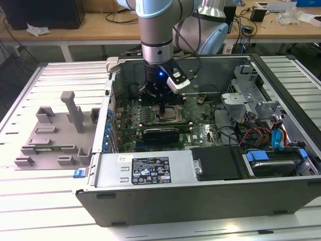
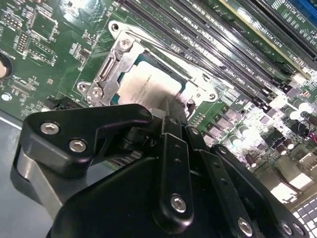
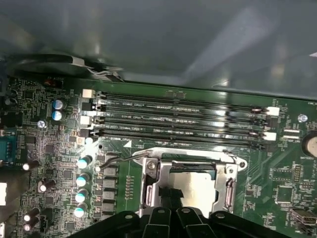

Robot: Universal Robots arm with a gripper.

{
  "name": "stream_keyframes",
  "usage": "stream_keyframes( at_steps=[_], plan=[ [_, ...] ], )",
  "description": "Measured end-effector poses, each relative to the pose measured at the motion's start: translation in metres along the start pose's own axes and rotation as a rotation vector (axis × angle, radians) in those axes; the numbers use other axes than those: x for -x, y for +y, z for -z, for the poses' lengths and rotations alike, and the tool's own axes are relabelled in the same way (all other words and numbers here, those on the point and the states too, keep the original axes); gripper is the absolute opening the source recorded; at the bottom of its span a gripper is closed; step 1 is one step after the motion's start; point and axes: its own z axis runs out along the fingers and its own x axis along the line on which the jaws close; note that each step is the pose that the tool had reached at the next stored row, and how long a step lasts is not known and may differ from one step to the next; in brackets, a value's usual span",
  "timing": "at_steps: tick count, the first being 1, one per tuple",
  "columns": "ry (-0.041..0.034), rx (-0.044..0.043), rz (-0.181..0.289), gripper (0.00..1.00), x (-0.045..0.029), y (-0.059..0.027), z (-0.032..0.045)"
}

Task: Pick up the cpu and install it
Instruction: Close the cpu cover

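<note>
Your gripper [image 3: 169, 195], pinched narrow, rests on the cpu [image 3: 198, 191], which looks seated in the socket [image 3: 148, 183] already. Can't tell if it's latched down.

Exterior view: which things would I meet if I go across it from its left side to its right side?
Grey tray with upright blocks → blue clip → pincer → black cover → blue connector.
</note>
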Motion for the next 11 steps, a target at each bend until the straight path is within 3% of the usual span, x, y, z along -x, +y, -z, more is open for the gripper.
stream_keyframes(
  at_steps=[6, 11],
  plan=[
    [0.0, -0.0006, 0.0, 0.11, -0.0069, 0.0007, -0.0036],
    [-0.0001, -0.0004, 0.0, 0.11, -0.0083, 0.0009, -0.0045]
  ],
)
